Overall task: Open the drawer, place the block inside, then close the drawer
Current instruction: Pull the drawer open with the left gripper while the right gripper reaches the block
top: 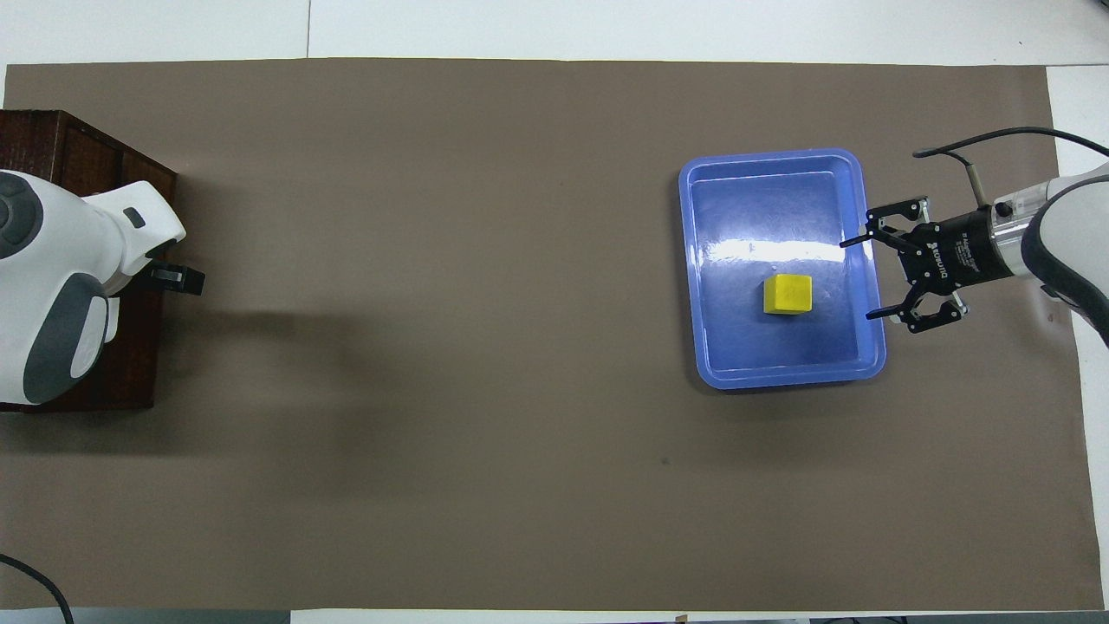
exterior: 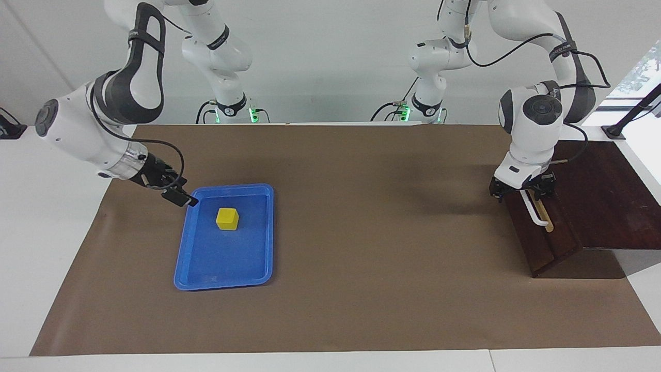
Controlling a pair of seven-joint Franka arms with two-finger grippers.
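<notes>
The yellow block (exterior: 227, 218) lies in the blue tray (exterior: 206, 268), toward the right arm's end of the table; it also shows in the overhead view (top: 787, 294). My right gripper (exterior: 179, 197) is open and empty at the tray's rim beside the block, as the overhead view (top: 858, 279) shows. The dark wooden drawer (exterior: 550, 240) is shut, and no pale interior shows. My left gripper (exterior: 522, 194) is open and sits at the end of the white handle (exterior: 535, 213) nearer to the robots, with the handle between its fingers.
The dark cabinet (exterior: 609, 196) stands at the left arm's end of the table; in the overhead view the left arm covers most of the cabinet (top: 78, 147). Brown paper (exterior: 372, 232) covers the table between the tray and the cabinet.
</notes>
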